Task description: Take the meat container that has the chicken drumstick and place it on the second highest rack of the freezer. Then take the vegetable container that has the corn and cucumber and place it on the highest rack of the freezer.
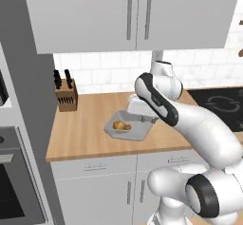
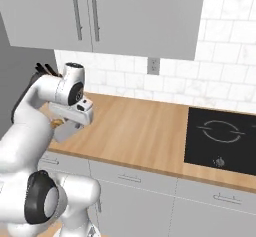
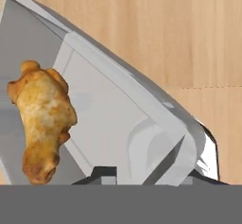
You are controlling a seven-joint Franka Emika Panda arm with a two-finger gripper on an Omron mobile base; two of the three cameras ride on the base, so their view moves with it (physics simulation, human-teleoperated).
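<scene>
The meat container (image 1: 135, 133), a shallow grey tray, lies on the wooden counter (image 1: 85, 129) with the golden-brown chicken drumstick (image 1: 122, 125) inside. From the right base view, the container (image 2: 62, 132) peeks out under the hand. My gripper (image 1: 146, 119) hangs low over the tray's right rim. In the hand view the drumstick (image 3: 43, 119) lies at the left of the container (image 3: 108, 119). The tray's rim runs between the two finger tips of the gripper (image 3: 153, 173), which stand apart, open. The vegetable container and the freezer are out of view.
A knife block (image 1: 66, 96) stands at the back left of the counter. A black cooktop (image 2: 222, 136) is set into the counter to the right. Grey wall cabinets (image 1: 128, 15) hang overhead. An oven front (image 1: 9, 181) sits in the tall grey unit at the left.
</scene>
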